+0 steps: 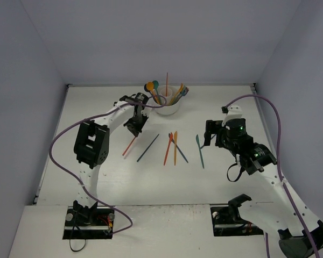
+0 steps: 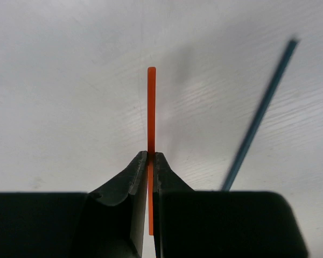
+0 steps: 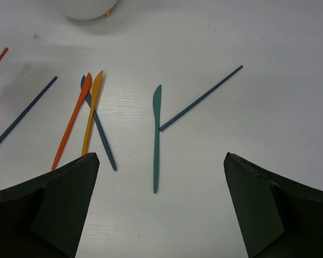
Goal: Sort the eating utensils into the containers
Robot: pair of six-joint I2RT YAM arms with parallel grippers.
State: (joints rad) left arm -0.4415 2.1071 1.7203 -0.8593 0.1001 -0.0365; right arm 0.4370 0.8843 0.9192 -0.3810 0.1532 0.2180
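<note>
Utensils status: one red-orange piece (image 2: 151,107) is pinched in the left gripper (image 2: 151,156), jaws clenched tight on its thin shaft. The grip sits partway along, with a long end sticking out ahead. I can't tell whether it has left the table (image 1: 97,177) yet. Its head is hidden from me, so the type is unknown.

The right gripper (image 3: 160,157) is released and gaping wide, hovering over the teal knife (image 3: 156,140) and holding nothing. Six pieces lie loose between the arms, including a dark blue stick (image 2: 258,115) just beside my pick.

The white cup (image 1: 169,111) is at the far side, near the left gripper and already bristling with upright handles.

My plan for this step:
- Lift straight up and slowly. A thin shaft in a narrow pinch will likely pivot if I swing the wrist fast.
- Clear the dark blue stick before I traverse.
- Check the head in the top view, then choose the compartment.
- Come in over the cup from above, tip the piece near vertical and lower it between the standing handles. Let go only once the tip is inside.
</note>
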